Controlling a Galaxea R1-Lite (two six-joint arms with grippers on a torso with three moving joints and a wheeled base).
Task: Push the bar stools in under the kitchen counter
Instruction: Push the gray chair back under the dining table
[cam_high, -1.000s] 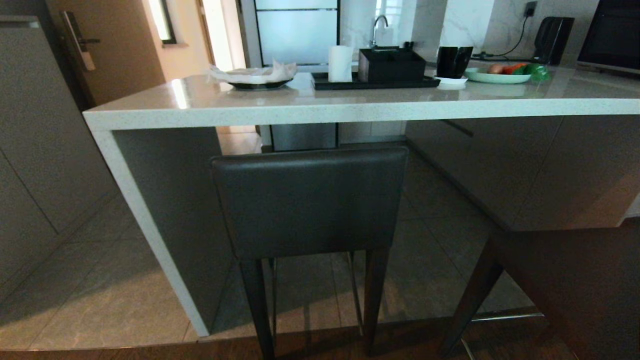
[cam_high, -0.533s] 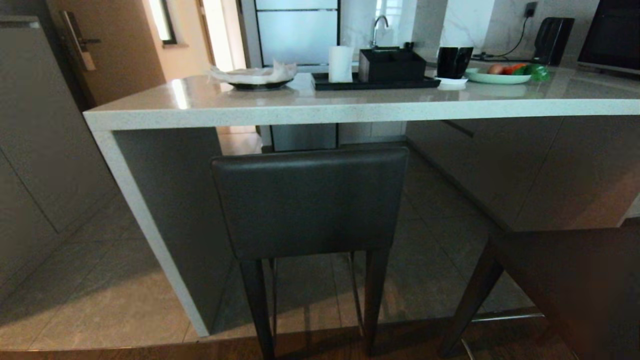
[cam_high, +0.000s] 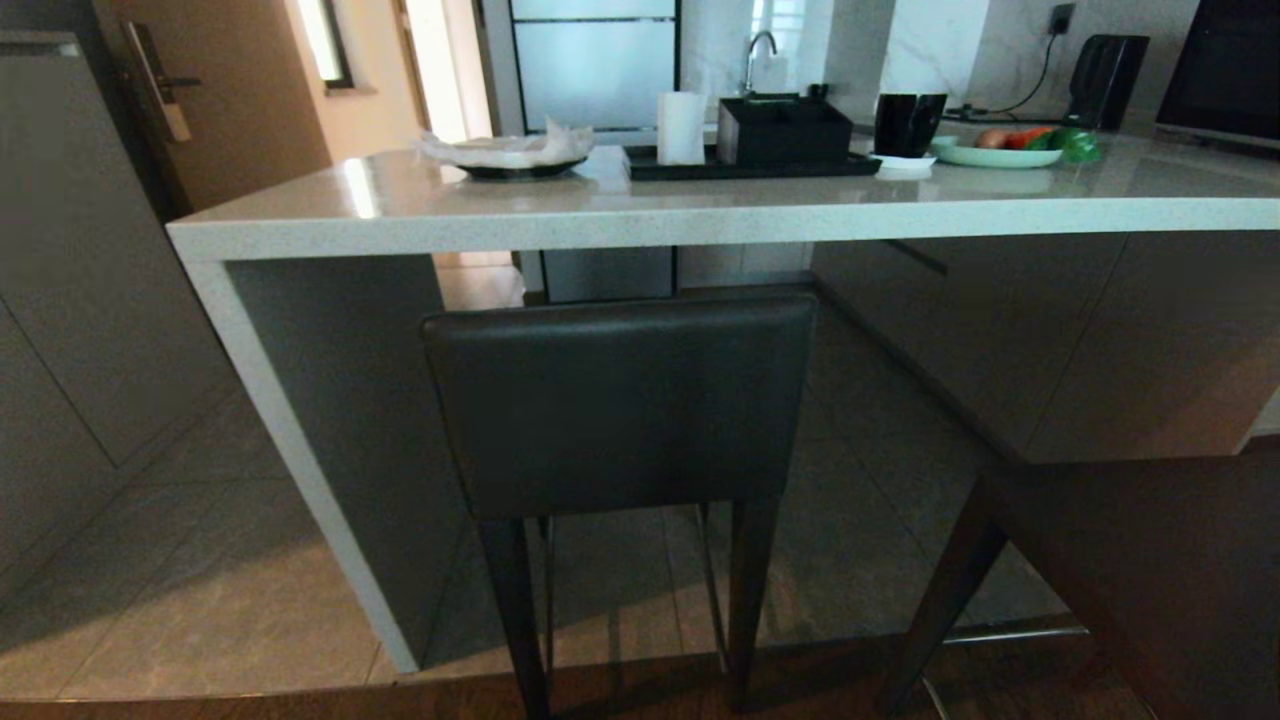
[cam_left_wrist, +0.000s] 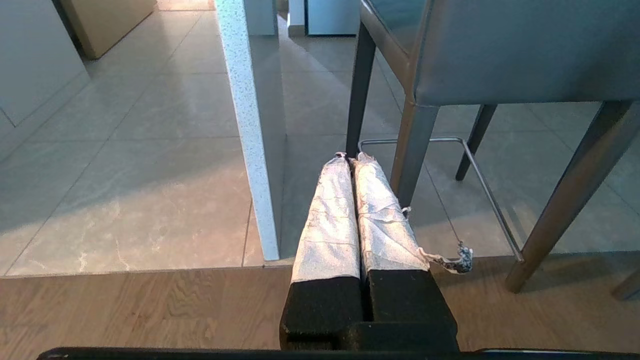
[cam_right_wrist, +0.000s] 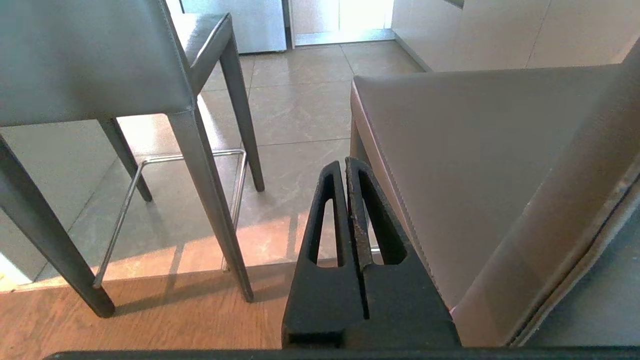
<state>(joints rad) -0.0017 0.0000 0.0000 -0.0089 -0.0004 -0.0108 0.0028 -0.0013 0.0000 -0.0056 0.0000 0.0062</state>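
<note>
One dark leather bar stool (cam_high: 620, 405) stands straight ahead with its backrest toward me, just in front of the kitchen counter (cam_high: 700, 218), near the counter's left slab panel (cam_high: 300, 460). A second bar stool (cam_high: 1130, 570) stands nearer at the lower right, turned at an angle. Neither arm shows in the head view. My left gripper (cam_left_wrist: 350, 157), its fingers wrapped in white cloth, hangs shut and empty low beside the first bar stool (cam_left_wrist: 500, 55) and its footrest bar (cam_left_wrist: 480, 180). My right gripper (cam_right_wrist: 345, 165) is shut and empty, close against the second bar stool's seat (cam_right_wrist: 475, 150).
On the counter stand a black tray (cam_high: 750, 165) with a box and a paper roll, a dark plate with crumpled tissue (cam_high: 510, 155), a black mug (cam_high: 908, 122) and a green plate of vegetables (cam_high: 1010, 148). Grey cabinets (cam_high: 60, 300) line the left; tiled floor meets wood planks (cam_left_wrist: 125, 310) near me.
</note>
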